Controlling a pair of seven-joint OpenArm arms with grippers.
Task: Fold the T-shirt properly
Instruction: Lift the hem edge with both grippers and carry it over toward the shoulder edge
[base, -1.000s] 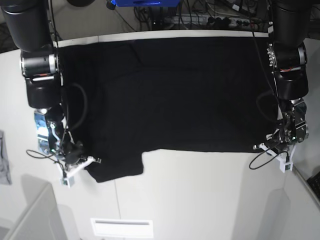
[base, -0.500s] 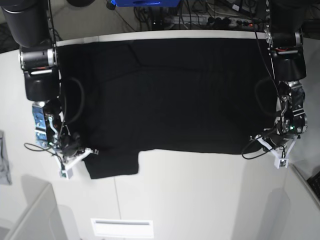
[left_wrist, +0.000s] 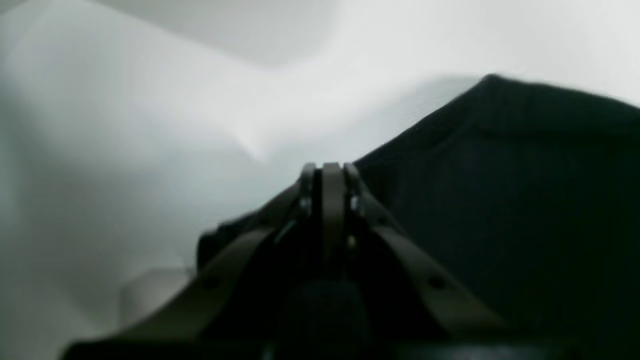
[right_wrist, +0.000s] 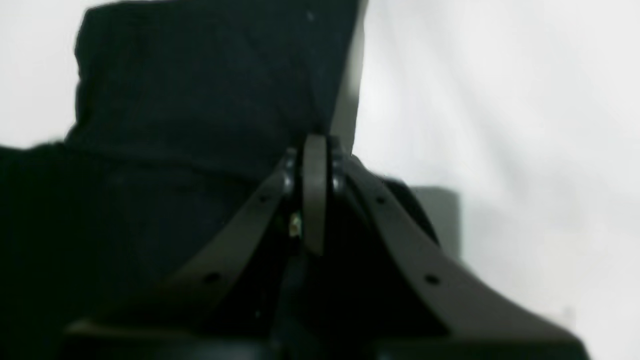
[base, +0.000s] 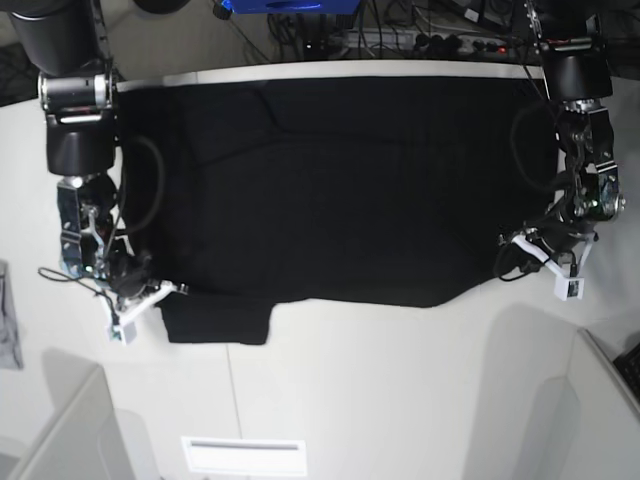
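- base view: the large black short-sleeved cloth t-shirt lies spread plain side up across the white table; the left gripper sits at its hem corner and the right gripper at its sleeve.
- left wrist view: blurred, but only here the left gripper shows its jaws pressed together on the black cloth.
- right wrist view: the right gripper likewise pinches the cloth edge.

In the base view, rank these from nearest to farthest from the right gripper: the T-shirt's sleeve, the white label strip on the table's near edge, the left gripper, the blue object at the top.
1. T-shirt sleeve, right beside the right gripper.
2. White label strip, below and to the image's right.
3. Blue object, top centre, past the table's far edge.
4. Left gripper, across the shirt at the image's right.
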